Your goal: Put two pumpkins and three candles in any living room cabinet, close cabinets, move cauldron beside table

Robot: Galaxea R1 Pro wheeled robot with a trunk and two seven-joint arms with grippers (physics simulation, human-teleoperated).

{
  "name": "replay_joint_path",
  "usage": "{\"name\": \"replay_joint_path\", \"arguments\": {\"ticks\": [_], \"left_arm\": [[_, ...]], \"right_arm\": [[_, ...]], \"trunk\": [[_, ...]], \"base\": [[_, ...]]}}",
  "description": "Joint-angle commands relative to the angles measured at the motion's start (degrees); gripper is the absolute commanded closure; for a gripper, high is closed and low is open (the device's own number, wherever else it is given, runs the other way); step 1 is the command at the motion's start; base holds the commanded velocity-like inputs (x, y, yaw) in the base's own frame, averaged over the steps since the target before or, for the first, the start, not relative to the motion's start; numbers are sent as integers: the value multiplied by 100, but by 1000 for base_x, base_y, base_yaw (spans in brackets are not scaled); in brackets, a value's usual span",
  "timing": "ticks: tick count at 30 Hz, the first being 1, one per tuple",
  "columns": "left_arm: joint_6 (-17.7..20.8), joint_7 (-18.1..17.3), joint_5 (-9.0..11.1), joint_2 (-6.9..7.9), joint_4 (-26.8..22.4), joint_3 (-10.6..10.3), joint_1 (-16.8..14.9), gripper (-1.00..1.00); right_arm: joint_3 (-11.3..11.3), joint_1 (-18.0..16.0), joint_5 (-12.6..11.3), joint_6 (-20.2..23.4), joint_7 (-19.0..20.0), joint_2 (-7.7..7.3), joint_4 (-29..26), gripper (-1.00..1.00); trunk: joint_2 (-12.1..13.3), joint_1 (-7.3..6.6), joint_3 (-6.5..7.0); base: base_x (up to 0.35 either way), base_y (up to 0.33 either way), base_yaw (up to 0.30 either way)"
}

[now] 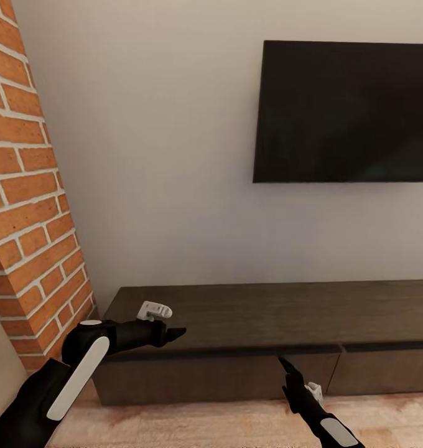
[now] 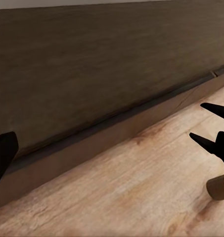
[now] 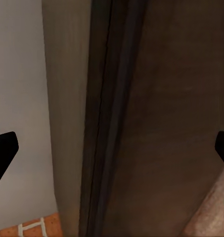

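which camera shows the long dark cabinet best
The head view: the cabinet shows part of its top and closed drawer fronts beneath the TV. The left wrist view gives a slanted close-up of top and front; the right wrist view, just a close strip.

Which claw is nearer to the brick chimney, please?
Left. The left claw hovers over the cabinet's end closest to the chimney. The right claw hangs farther along, in front of the drawer fronts.

Dark wood cabinet (image 3: pixel 156 123) between spread end effector (image 3: pixel 112 150) fingertips.
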Motion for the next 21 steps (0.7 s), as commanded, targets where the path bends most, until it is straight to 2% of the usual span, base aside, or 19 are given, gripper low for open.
{"name": "replay_joint_path", "arguments": {"ticks": [1,21], "left_arm": [[14,-40,-37,3,-2,-3,-5,-100],[14,-44,-36,3,-2,-7,-5,-100]], "right_arm": [[-25,-3,-49,55,13,0,2,-100],[-26,-5,-51,59,68,-8,2,-100]], "trunk": [[-44,21,-24],[-846,461,-383]], "base": [[0,0,0],[0,0,0]]}}
